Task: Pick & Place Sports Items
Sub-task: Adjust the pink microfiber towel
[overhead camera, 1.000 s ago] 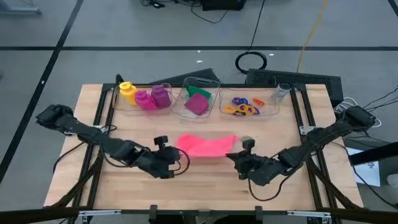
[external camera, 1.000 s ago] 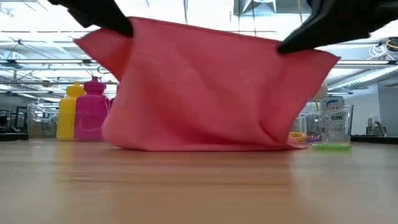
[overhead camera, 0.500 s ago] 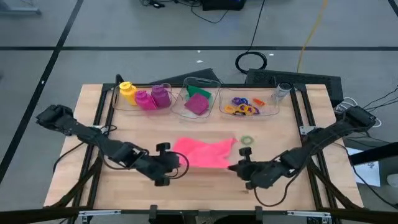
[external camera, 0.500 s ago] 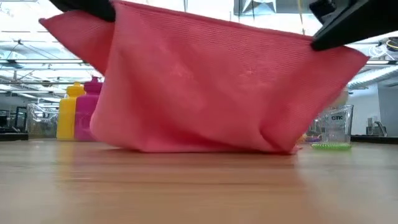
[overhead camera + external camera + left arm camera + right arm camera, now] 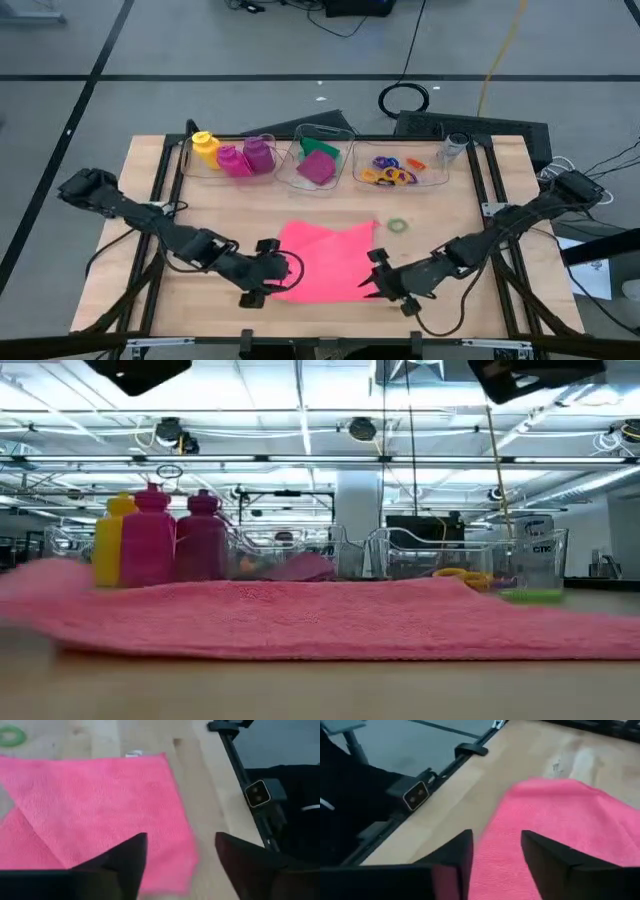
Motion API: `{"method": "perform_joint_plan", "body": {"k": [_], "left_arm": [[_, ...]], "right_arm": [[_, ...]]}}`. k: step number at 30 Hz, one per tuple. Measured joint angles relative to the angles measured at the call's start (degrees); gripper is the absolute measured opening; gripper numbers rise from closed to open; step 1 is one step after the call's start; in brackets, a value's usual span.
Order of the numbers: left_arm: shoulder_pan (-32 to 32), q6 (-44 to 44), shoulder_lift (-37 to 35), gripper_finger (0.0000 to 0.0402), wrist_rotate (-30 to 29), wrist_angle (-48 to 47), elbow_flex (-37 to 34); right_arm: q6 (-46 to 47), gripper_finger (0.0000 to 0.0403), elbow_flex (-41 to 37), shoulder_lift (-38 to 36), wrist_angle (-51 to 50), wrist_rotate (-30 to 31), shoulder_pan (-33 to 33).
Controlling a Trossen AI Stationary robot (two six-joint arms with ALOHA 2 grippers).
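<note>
A pink cloth [image 5: 327, 260] lies spread flat on the table's middle, near the front edge, also seen in the low view [image 5: 300, 618]. My left gripper [image 5: 283, 278] stands open above the cloth's near left corner [image 5: 182, 870], apart from it. My right gripper [image 5: 372, 282] stands open above the near right corner [image 5: 500, 870], also apart from it. In the low view both grippers hang well above the cloth, left [image 5: 140, 372] and right [image 5: 530, 375]. Yellow [image 5: 204, 147], magenta [image 5: 233, 160] and purple [image 5: 259, 154] bottles stand in the far left bin.
Three clear bins line the far edge: the middle one [image 5: 318, 160] holds green and magenta cloths, the right one [image 5: 395, 170] coloured rings. A green ring [image 5: 399, 226] lies on the wood beside the pink cloth's far right corner. Black rails run along both table sides.
Both grippers have gone toward the near edge, tipped up and opened, letting go of the pink cloth's upper edge. The cloth, which hung upright between them with its lower edge on the table, has fallen toward the near edge and lies spread flat.
</note>
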Motion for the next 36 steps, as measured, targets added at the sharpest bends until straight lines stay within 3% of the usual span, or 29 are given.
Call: {"method": "perform_joint_plan", "body": {"k": [7, 14, 23, 29, 36], "left_arm": [[2.61, 3.96, 1.39, 0.0256, -3.27, 4.9, -1.6], [8.72, 8.24, 7.07, 0.0269, 4.09, 13.24, -7.56], [17.88, 14.71, 13.24, 0.0269, 2.06, 15.79, -9.09], [23.94, 16.09, 13.61, 0.0269, -0.64, 13.4, -9.11], [26.48, 16.14, 13.61, 0.0256, -0.01, 7.95, -9.11]], "right_arm": [[-5.5, 0.0184, -0.77, -0.03, 0.28, 4.53, -3.0], [-7.52, 0.0215, -9.47, 0.0, 9.89, 4.34, -9.47], [-3.89, 0.0215, -18.5, 0.0, 17.45, 4.2, -13.58], [-2.34, 0.02, -19.47, 0.49, 18.11, 4.16, -11.96], [-3.82, 0.018, -19.47, 7.13, 28.57, -0.15, -12.12]]}}
